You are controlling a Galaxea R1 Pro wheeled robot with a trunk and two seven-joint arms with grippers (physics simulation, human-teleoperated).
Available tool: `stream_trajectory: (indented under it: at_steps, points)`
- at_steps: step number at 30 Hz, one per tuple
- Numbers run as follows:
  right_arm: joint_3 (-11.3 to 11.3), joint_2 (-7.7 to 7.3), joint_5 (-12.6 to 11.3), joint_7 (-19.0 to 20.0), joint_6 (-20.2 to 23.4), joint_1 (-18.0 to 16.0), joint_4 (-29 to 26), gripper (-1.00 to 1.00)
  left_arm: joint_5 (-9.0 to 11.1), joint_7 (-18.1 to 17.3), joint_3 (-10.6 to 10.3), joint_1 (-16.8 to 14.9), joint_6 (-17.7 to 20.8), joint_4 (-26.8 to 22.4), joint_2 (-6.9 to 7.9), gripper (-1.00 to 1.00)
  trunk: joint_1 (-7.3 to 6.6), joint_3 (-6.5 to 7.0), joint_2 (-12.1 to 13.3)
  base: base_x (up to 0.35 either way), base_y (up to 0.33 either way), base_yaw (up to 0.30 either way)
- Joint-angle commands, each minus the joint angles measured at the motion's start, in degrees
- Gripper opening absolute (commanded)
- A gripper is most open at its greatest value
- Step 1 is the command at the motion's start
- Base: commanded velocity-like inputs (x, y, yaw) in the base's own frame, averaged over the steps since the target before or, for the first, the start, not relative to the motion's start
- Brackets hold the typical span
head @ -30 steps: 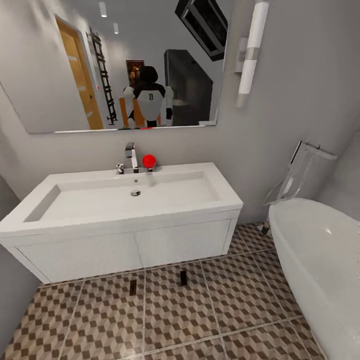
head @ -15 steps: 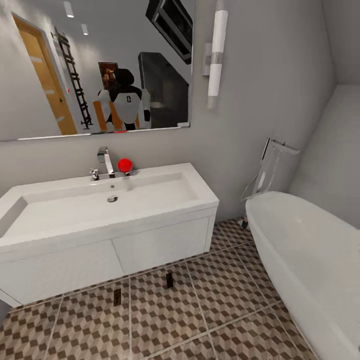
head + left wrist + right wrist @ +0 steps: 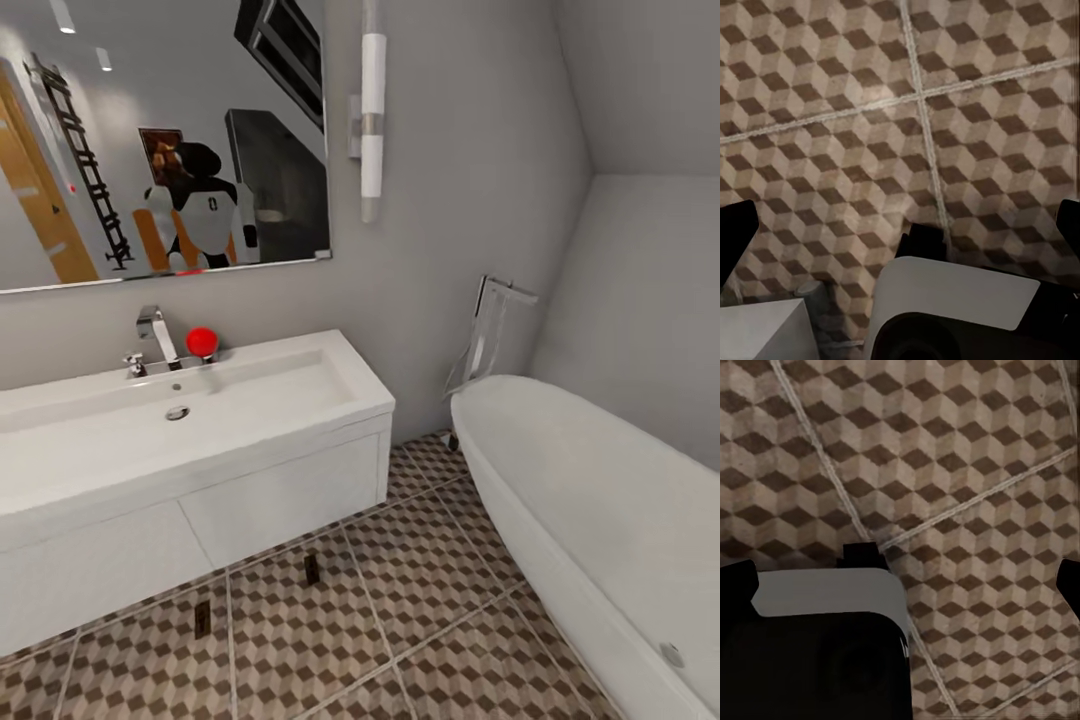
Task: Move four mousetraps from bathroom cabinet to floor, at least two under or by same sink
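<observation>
Two small dark mousetraps lie on the patterned bathroom floor (image 3: 420, 590) just in front of the sink's white drawers, one (image 3: 202, 618) to the left and one (image 3: 311, 569) to the right. The wide white sink (image 3: 250, 400) with its chrome tap (image 3: 155, 335) stands at the left of the head view. The cabinet is in view. In the left wrist view my left gripper (image 3: 900, 225) hangs open over bare tiles, with nothing between its dark fingertips (image 3: 735, 232). My right gripper (image 3: 900, 577) is likewise open and empty above the tiles in the right wrist view.
A white oval bathtub (image 3: 600, 500) fills the right side, with a clear floor tap (image 3: 490, 335) at its head. A red ball-like object (image 3: 202, 342) sits beside the sink tap. A mirror (image 3: 160, 140) above the sink reflects the robot. A tiled strip runs between the sink and the tub.
The whole head view has swung to the right, so sink and traps sit further left and more of the bathtub shows. The mousetraps themselves have not moved.
</observation>
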Motion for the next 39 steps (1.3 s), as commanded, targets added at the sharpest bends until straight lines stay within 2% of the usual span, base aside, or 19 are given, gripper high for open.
stream_trajectory:
  at_steps: [1, 39]
  points:
    - [0.5, 0.05, -0.5, -0.1, -0.3, -0.1, 0.2, 1.0, 0.5, 0.5, -0.5, 0.0, -0.2, -0.3, 0.08, 1.0, 0.0, 0.0, 0.0, 0.0, 0.0, -0.259]
    - [0.5, 0.05, -0.5, 0.0, -0.2, -0.1, 0.2, 1.0, 0.5, 0.5, -0.4, 0.0, -0.2, 0.1, 0.4, 1.0, 0.0, 1.84, 0.0, 0.0, 0.0, -0.259]
